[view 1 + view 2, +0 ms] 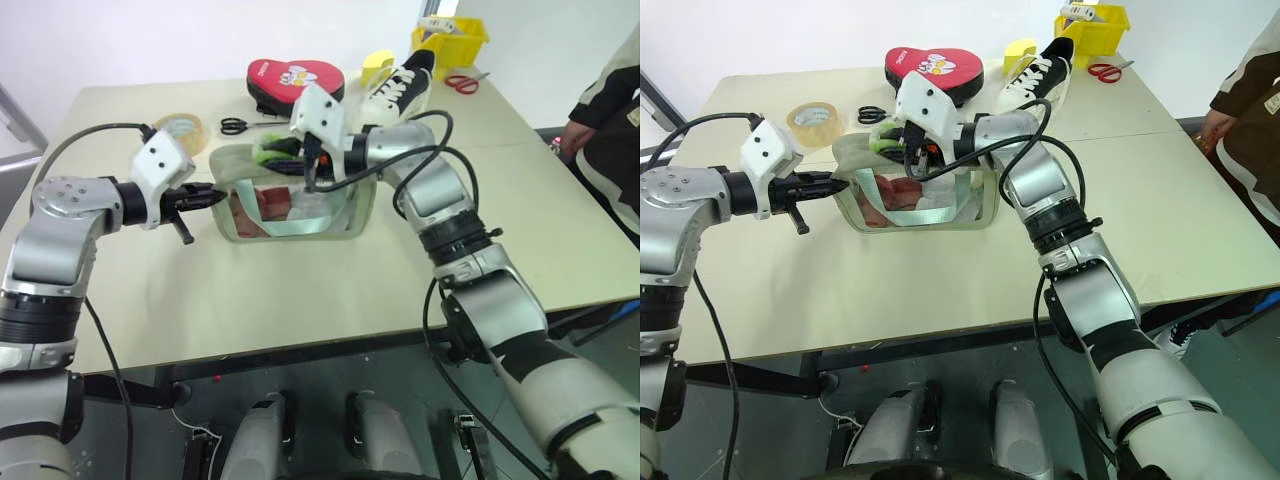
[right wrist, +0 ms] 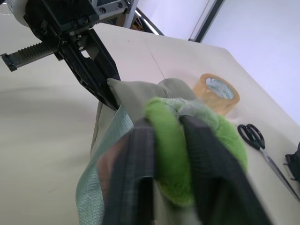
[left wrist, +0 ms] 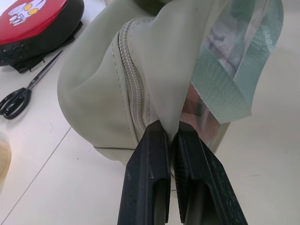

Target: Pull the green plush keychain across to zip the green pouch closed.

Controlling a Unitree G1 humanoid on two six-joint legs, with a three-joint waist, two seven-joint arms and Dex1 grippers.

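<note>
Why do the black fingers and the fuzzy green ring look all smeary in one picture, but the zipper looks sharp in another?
In the right wrist view the right gripper's fingers and the green plush keychain sit very close to the lens, so they blur; the tape roll behind is crisper. In the left wrist view the green pouch shows clear zipper teeth.

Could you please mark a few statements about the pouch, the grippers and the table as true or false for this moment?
1. The right gripper is shut on the green plush keychain. True.
2. The left gripper hangs open, clear of the green pouch. False: it is shut on the pouch's end fabric.
3. A tan tape roll lies on the table behind the pouch. True.
4. The red heart-shaped case sits inside the pouch. False: it lies apart, further back.
</note>
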